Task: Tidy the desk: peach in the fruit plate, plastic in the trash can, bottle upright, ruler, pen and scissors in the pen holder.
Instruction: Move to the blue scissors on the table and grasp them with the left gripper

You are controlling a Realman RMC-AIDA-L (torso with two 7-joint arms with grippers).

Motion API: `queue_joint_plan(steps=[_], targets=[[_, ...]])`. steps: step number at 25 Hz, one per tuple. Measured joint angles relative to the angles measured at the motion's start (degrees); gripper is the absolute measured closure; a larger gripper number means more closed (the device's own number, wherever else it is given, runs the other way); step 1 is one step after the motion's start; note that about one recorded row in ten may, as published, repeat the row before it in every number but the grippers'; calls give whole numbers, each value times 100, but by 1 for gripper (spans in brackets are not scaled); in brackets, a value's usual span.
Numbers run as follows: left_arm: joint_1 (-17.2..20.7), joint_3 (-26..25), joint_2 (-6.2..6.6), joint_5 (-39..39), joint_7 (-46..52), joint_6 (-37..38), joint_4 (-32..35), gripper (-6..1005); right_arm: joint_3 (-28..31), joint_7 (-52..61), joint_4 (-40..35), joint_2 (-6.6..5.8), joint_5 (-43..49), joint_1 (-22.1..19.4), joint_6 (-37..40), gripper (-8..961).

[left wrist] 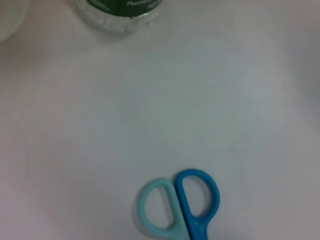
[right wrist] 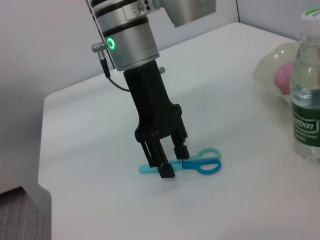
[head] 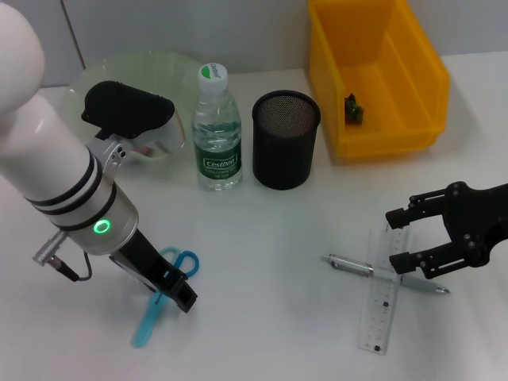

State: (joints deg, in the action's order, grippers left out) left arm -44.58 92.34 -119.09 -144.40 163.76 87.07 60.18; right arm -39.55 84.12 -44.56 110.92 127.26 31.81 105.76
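The left gripper (right wrist: 167,160) stands open over the blue scissors (head: 163,295), which lie flat in front of the bottle (head: 217,131), and it could slip off them because they are so thin.

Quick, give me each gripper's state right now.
Left gripper: open, fingers straddling the scissors on the table, not clamped.
Right gripper: open, empty, above the ruler and pen.
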Motion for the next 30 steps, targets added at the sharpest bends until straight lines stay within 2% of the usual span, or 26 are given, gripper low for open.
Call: queue_joint_plan(steps=[9, 30], targets=[[4, 13, -1, 2, -16, -80, -37, 385, 0, -5, 6, 5, 0, 0, 6, 210], [6, 42, 14, -76, -20, 39, 71, 442, -9, -7, 9, 17, 9, 6, -3, 211]])
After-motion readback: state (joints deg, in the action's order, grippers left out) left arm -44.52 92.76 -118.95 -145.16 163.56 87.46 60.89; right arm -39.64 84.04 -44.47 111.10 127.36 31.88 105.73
